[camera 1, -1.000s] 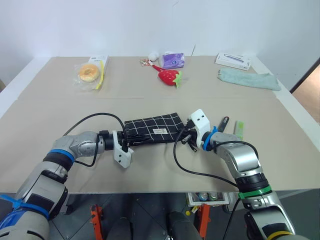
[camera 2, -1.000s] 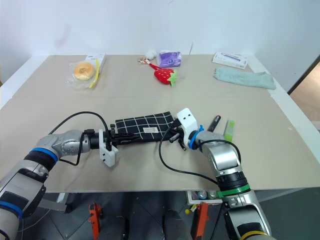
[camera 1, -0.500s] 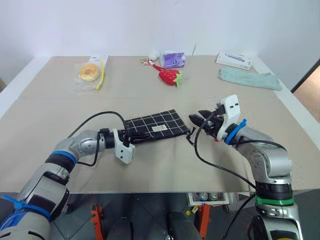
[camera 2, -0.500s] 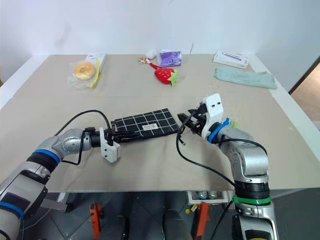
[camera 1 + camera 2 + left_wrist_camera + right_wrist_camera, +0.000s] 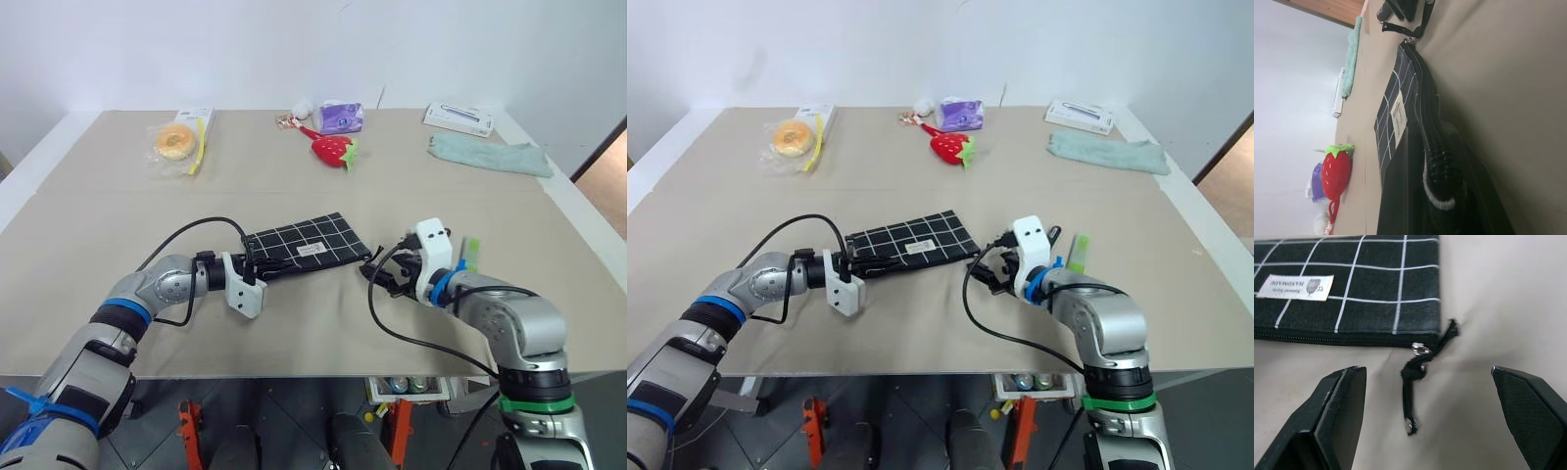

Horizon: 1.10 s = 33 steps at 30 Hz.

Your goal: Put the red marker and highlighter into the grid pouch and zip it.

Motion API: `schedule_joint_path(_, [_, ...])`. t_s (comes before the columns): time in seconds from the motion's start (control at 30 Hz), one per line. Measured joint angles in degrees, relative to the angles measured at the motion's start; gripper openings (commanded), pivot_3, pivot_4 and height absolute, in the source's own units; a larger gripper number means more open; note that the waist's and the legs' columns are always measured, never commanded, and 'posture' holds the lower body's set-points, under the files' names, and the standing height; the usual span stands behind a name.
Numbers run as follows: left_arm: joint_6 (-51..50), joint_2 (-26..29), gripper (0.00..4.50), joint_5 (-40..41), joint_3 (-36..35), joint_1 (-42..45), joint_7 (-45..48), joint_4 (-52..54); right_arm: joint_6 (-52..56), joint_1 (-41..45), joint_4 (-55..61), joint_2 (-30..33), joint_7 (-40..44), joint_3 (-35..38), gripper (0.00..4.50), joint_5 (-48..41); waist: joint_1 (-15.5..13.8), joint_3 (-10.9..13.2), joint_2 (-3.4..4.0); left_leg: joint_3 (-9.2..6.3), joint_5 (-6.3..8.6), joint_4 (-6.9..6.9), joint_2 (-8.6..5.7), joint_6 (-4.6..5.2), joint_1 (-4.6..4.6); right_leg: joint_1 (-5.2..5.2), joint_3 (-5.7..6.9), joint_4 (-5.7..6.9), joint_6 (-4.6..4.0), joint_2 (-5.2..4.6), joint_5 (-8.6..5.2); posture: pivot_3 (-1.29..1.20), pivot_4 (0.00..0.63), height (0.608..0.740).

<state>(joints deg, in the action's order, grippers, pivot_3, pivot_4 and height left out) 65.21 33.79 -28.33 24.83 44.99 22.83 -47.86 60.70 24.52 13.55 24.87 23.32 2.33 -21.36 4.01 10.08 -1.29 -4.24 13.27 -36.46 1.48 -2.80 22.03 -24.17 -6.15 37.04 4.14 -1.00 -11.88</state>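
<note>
The grid pouch [image 5: 306,244] lies flat mid-table with its white label up. My left gripper [image 5: 253,270] is shut on the pouch's left end. The zipper [image 5: 1327,338] runs closed to the right end. There its black pull strap [image 5: 1411,382] lies loose on the table. My right gripper [image 5: 1425,372] is open, its fingers either side of the strap and touching nothing. The lime-green highlighter [image 5: 471,254] lies on the table just beyond my right wrist. My right hand hides the red marker.
At the table's far side lie a bagged doughnut [image 5: 176,142], a plush strawberry [image 5: 331,149], a purple packet [image 5: 341,117], a white box [image 5: 457,118] and a teal cloth [image 5: 487,154]. The table's front edge [image 5: 313,374] is close behind both arms.
My right gripper was shut at the pouch's right end. It opened, let go of the zipper pull, swung up and right, then came back down low. The left gripper kept its hold.
</note>
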Motion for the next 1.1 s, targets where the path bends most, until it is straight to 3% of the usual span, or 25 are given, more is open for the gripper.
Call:
schedule_joint_path(0.13, [-0.8,0.4,0.0,-4.1,0.3,-0.4,-2.3,1.9,-3.1,0.7,-2.0,-0.4,-0.1,-2.2,4.4,1.8,0.0,0.0,0.02,0.0,0.0,-0.01,-0.02,0.0,-0.04,0.05,-0.03,-0.02,0.01,0.0,0.01,0.0,0.15,0.739])
schedule_joint_path(0.23, [-1.3,0.8,0.0,-8.1,1.1,-0.4,-4.9,2.9,-4.0,0.9,-2.9,-0.7,-0.1,-2.7,3.61,2.5,0.0,-0.1,0.21,0.0,-0.01,-0.01,-0.02,0.02,-0.21,0.2,-0.03,-0.02,0.01,0.0,0.0,0.0,0.15,0.739])
schedule_joint_path(0.47, [-2.7,1.2,0.0,-12.3,2.4,-0.1,-7.2,3.5,-4.3,1.4,-4.2,-0.5,0.1,-4.2,0.09,3.6,0.2,-0.3,0.54,0.01,-0.01,0.09,0.0,0.02,-0.97,0.79,-0.05,-0.02,-0.33,0.03,-0.22,0.0,0.15,0.739])
schedule_joint_path(1.1, [-2.9,0.6,0.0,-7.8,1.3,-0.7,-6.4,2.1,-5.8,0.0,1.4,-1.2,3.9,-9.2,0.09,3.8,0.2,-0.4,0.57,0.0,-0.01,0.09,0.0,0.03,-0.87,0.74,-0.05,-0.06,-0.27,0.03,-0.23,0.0,0.15,0.739])
